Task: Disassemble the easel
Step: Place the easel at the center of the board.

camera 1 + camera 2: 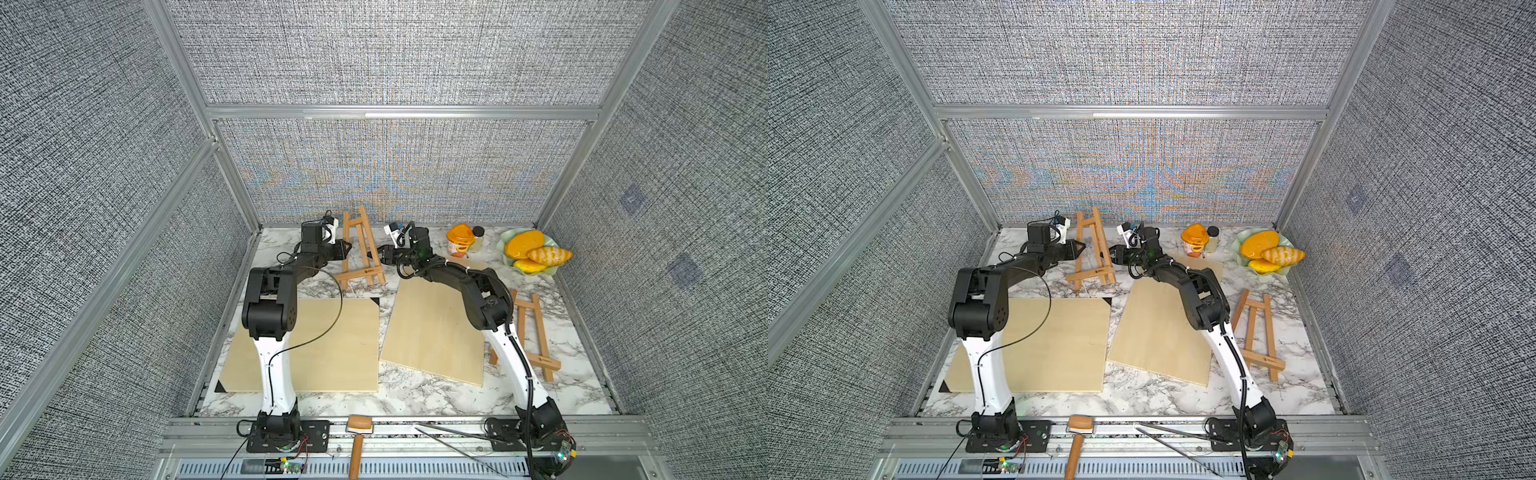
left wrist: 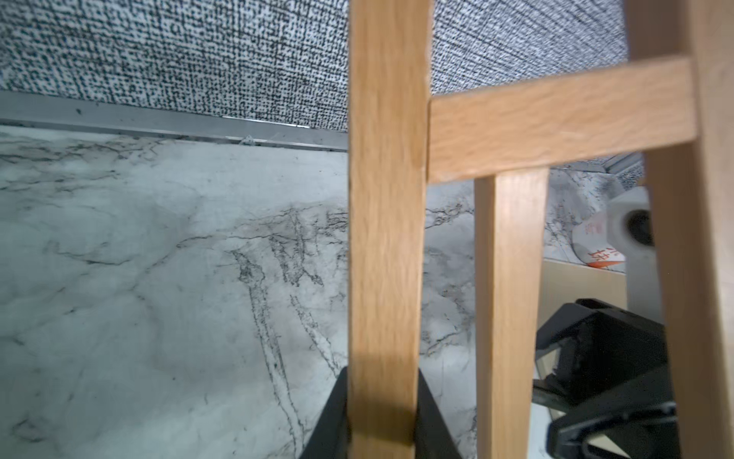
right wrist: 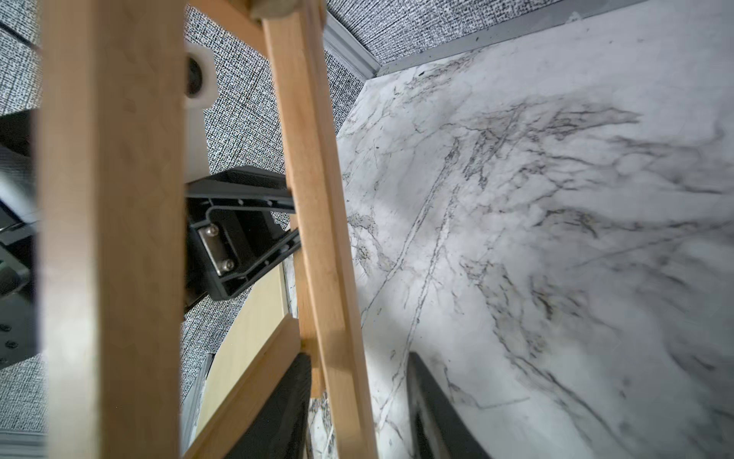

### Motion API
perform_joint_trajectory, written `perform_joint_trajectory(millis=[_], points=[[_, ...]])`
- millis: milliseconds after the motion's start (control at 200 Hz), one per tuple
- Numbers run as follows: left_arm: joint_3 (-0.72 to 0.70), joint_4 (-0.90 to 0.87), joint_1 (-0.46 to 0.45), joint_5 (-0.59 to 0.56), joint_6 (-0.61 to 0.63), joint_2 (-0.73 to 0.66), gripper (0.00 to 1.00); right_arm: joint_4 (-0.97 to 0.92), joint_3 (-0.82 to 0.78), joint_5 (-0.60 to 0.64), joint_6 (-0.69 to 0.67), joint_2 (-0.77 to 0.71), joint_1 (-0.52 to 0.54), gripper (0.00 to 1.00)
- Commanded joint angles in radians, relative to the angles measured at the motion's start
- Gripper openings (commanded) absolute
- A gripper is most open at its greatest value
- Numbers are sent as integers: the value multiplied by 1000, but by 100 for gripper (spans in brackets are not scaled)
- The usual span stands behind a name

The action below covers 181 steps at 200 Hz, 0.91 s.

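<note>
The left gripper (image 2: 383, 401) was clamped tight on one leg of the easel (image 1: 360, 274), and the left wrist view showed its black fingers (image 2: 329, 421) pressed against either side of the wood. The right gripper (image 3: 357, 401) stood partly open around the opposite leg. One finger (image 3: 282, 405) touched the wood and the other was apart from it, with marble showing in the gap. The easel stood upright in the upper middle of both top views, near the back wall, between the two grippers. It was a small frame of pale wood. Its two front legs drew closer toward the top, with a crossbar high up, a ledge low down bearing a dark mark, and a third strut running down from the crossbar. Only the wrist views showed how the fingers met the wood; in the top views the grippers merely reached the legs from each side. Only the top views showed a second easel (image 1: 536, 332) lying flat at the right of the frame beside the right arm, and two boards (image 1: 316, 345) on the table (image 1: 415, 395).
</note>
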Motion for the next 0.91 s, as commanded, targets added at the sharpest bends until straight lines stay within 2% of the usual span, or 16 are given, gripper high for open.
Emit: perform_joint_trajectory(millis=[0, 180, 480, 900], points=[[35, -47, 3, -45, 14, 35, 0, 2, -22, 25, -27, -11, -13, 42], [97, -98, 2, -60, 22, 92, 0, -134, -97, 147, -154, -90, -35, 42], [180, -181, 2, -92, 45, 162, 0, -274, -204, 315, -287, -230, -50, 42], [191, -192, 1, -111, 32, 161, 15, -303, -291, 355, -349, -347, -41, 42]])
